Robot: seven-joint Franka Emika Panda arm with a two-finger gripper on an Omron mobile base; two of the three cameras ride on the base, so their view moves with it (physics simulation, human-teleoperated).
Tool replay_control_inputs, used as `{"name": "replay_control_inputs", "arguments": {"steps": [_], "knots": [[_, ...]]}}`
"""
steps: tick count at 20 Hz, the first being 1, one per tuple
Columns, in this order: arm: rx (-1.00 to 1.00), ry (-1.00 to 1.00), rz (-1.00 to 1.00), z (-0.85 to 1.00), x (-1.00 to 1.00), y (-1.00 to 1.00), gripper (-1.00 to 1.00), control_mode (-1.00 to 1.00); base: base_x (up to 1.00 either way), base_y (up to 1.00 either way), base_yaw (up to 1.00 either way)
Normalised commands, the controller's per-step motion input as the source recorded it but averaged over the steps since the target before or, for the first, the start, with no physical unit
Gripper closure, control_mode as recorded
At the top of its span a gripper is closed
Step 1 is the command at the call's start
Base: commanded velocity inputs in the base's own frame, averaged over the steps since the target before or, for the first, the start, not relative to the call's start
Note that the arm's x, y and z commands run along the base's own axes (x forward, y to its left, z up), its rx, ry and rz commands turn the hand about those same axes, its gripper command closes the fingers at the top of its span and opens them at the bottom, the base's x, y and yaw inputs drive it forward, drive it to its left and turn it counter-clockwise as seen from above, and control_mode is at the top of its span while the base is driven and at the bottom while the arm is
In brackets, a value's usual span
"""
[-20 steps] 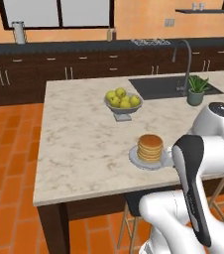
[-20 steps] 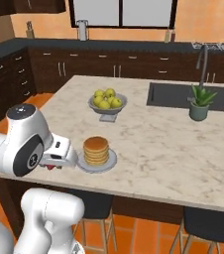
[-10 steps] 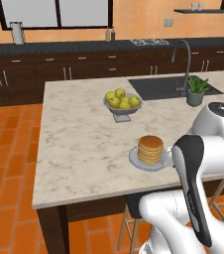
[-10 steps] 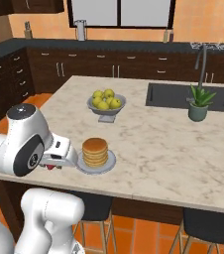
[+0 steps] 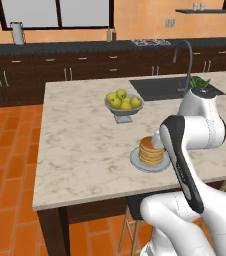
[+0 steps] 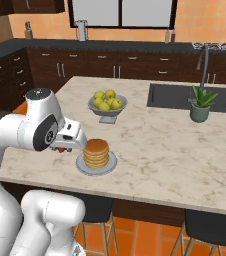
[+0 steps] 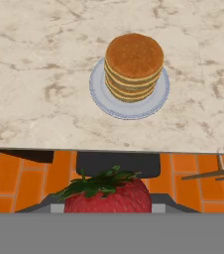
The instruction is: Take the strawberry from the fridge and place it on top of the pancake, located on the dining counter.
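My gripper (image 6: 64, 147) is shut on the strawberry (image 7: 109, 195), a red fruit with green leaves at the bottom of the hand view; a sliver of red shows at the strawberry (image 6: 60, 149). It hangs just off the near edge of the dining counter (image 6: 160, 145), left of the pancake (image 6: 96, 152) and about level with it. The pancake (image 7: 134, 62) is a tan stack on a round grey plate (image 7: 101, 96), close to the counter's edge. In the left base view my own arm hides the hand beside the pancake (image 5: 151, 150). The fridge is out of view.
A bowl of yellow-green fruit (image 6: 106, 101) stands behind the pancake. To the right are a sink (image 6: 185, 95), a faucet (image 5: 185, 57) and a potted plant (image 6: 201, 105). A dark stool (image 7: 118, 163) and orange tiled floor (image 7: 25, 178) lie below the counter edge.
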Motion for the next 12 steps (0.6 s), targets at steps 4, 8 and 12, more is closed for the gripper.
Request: {"name": "replay_control_inputs", "arguments": {"steps": [4, 8, 12], "knots": [[-0.03, 0.01, -0.05, -0.14, 1.00, -0.01, 1.00, -1.00, 0.00, 0.00, 0.00], [0.00, 0.00, -0.01, -0.27, 1.00, -0.55, 1.00, -1.00, 0.00, 0.00, 0.00], [0.00, 0.00, 0.00, -0.21, 1.00, -0.50, 1.00, -1.00, 0.00, 0.00, 0.00]]}}
